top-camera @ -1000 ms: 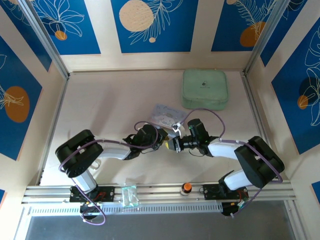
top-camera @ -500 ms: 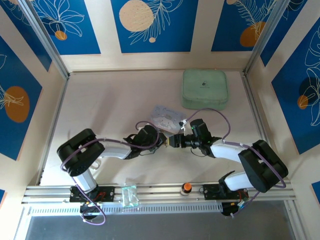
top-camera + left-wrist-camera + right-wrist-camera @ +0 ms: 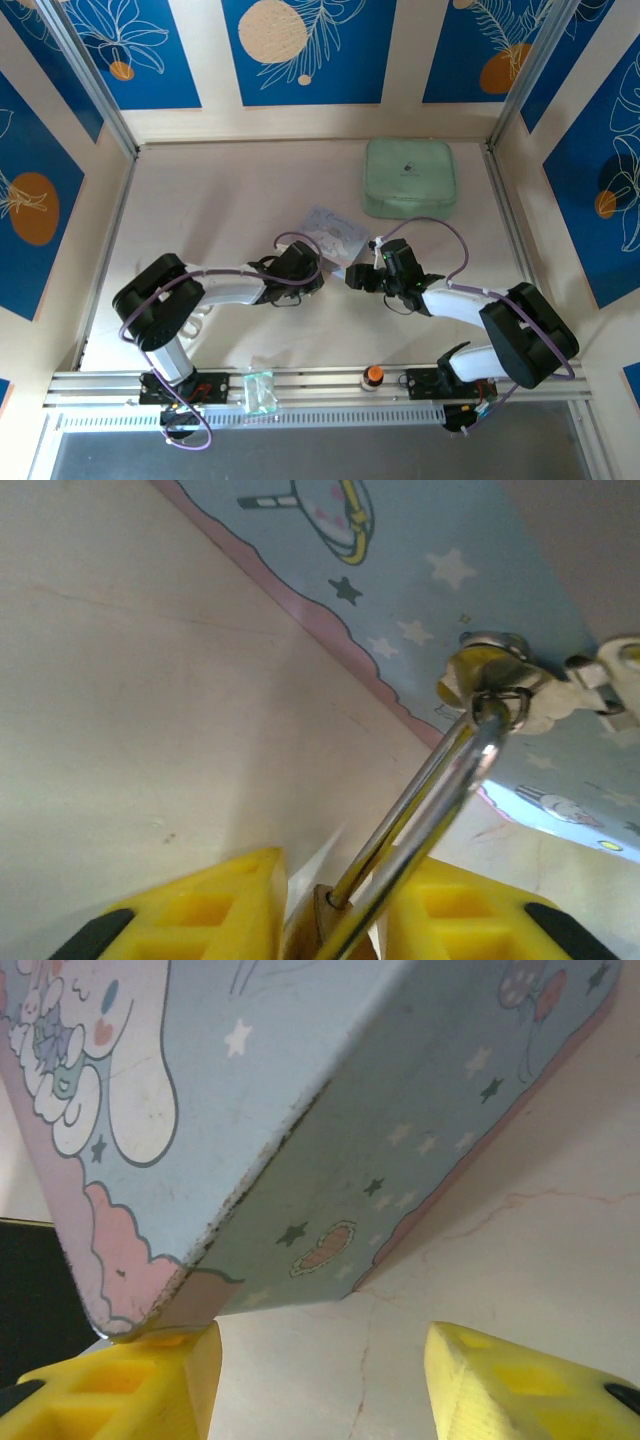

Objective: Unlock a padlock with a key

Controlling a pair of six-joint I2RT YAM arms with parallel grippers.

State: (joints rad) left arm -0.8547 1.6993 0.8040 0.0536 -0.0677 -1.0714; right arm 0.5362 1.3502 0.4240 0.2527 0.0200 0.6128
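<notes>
The padlock (image 3: 322, 928) shows as a brass body low between the yellow fingers of my left gripper (image 3: 335, 905). Its silver shackle (image 3: 440, 780) runs up to a small metal loop (image 3: 487, 672) on the blue cartoon tin (image 3: 480, 570). The fingers stand close on both sides of the body, with a thin pale sliver beside the left one, so the grip is unclear. My right gripper (image 3: 320, 1360) is open over bare table, the tin's corner (image 3: 300, 1090) just above its left finger. From above, the left gripper (image 3: 314, 268) and right gripper (image 3: 352, 277) face each other below the tin (image 3: 335, 232). The key is hidden.
A pale green square case (image 3: 410, 178) lies at the back right. An orange-topped knob (image 3: 373, 375) and a clear plastic piece (image 3: 258, 390) sit on the rail at the near edge. Patterned walls close in the left, right and back.
The right gripper has opened and drawn away from the left gripper, toward the tin. The left gripper has shifted slightly away from the near edge with the padlock.
</notes>
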